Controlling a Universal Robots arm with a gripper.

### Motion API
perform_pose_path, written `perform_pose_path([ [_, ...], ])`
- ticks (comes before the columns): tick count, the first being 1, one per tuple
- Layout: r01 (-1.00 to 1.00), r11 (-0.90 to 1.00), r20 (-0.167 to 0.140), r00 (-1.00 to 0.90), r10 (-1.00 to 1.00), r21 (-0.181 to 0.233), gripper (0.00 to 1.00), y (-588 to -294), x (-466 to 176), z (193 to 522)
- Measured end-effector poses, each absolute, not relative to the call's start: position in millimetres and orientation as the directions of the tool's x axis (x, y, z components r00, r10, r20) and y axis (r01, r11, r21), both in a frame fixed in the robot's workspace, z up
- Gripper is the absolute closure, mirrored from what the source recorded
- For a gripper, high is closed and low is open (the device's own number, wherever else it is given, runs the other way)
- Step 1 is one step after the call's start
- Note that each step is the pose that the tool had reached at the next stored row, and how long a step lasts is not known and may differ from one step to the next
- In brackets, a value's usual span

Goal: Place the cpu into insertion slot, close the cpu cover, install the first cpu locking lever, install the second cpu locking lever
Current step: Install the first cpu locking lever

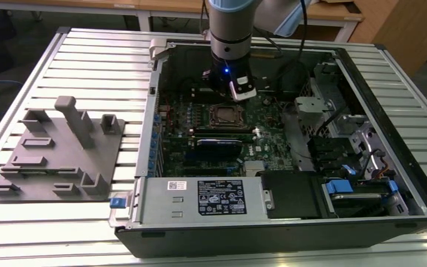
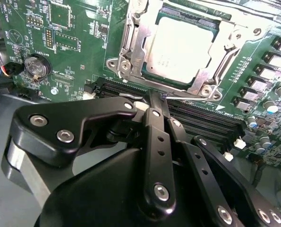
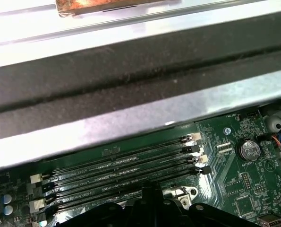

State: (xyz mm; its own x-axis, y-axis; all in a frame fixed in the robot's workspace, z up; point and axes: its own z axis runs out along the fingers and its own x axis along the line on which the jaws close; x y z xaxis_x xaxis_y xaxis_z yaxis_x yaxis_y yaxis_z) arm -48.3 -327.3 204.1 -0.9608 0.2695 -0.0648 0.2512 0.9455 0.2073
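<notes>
Looking down into an open computer case [image 1: 288, 222] lying on its side on a slatted metal table [image 1: 87, 55]; beside it, toward the exterior view's left, a grey moulded fixture tray [image 1: 58, 150] with upright posts.

Reaching down into the case from above, a robot arm [image 1: 232, 28] with its gripper [image 1: 232, 92] low over the green board [image 1: 198, 144], just above the insertion slot [image 1: 224, 115] as seen in the exterior view.

Seen closer in the second wrist view: the cpu [image 2: 183, 47], a flat square with a dull silver top, seated in the socket; lying flat around it, the cpu cover [image 2: 132, 45], a metal frame with the chip's top showing through its square window; closed down rather than raised.

Just beside the socket's edge, at the first of the long black memory slots [image 2: 201, 118], the black gripper [image 2: 153, 97]; fingers drawn together, tips meeting, nothing visible held between them; cannot tell whether the tips touch the board or the frame.

Elsewhere on the board, well apart from the socket, a round coin battery [image 2: 38, 66].

In the first wrist view: the top of the gripper [image 3: 149, 201] over four parallel memory slots [image 3: 116, 165], the same coin battery [image 3: 249, 149] off to one side, and the dark metal wall of the case [image 3: 131, 71] beyond.
</notes>
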Motion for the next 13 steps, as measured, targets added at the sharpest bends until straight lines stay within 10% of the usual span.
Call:
perform_pose_path([
  [13,0.257,0.945,-0.068,-0.959,0.275,0.201,0.9,-319.0,-48.5,200.6],
])
